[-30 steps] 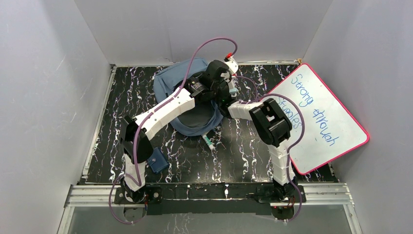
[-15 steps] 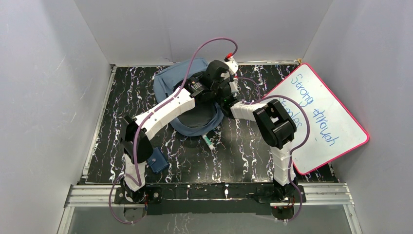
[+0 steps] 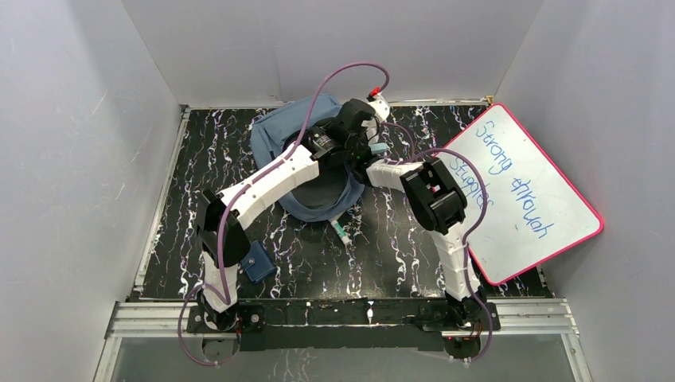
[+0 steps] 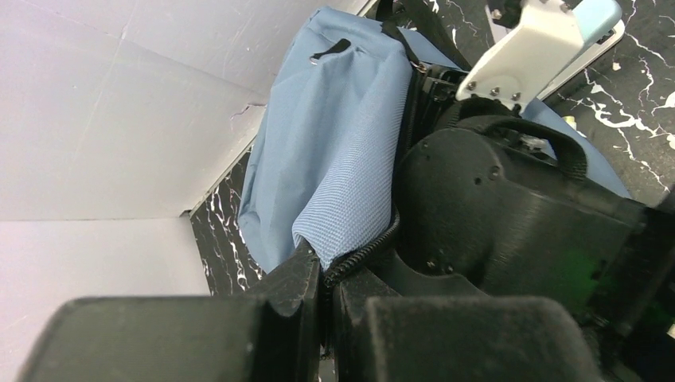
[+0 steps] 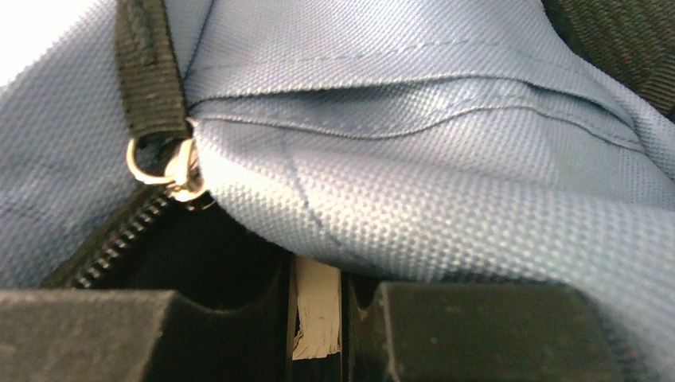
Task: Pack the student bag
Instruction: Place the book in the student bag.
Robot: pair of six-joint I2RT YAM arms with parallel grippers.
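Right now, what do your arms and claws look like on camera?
The two match. The left arm and right arm have white boxy links joined by bulky black joints, on black bases. A purple cable loops along each arm. The left claw and right claw have blocky black fingers with matte pads. A small red tip sits where the left cable meets the wrist.

Student bag [image 3: 278,131]: soft slate-blue woven fabric, lay slumped and creased at far centre of the worktop [image 3: 382,255]. Black zipper [image 5: 103,239] was parted at the mouth, dark interior showing. Metal pull ring [image 5: 169,169] hung from a black tab.
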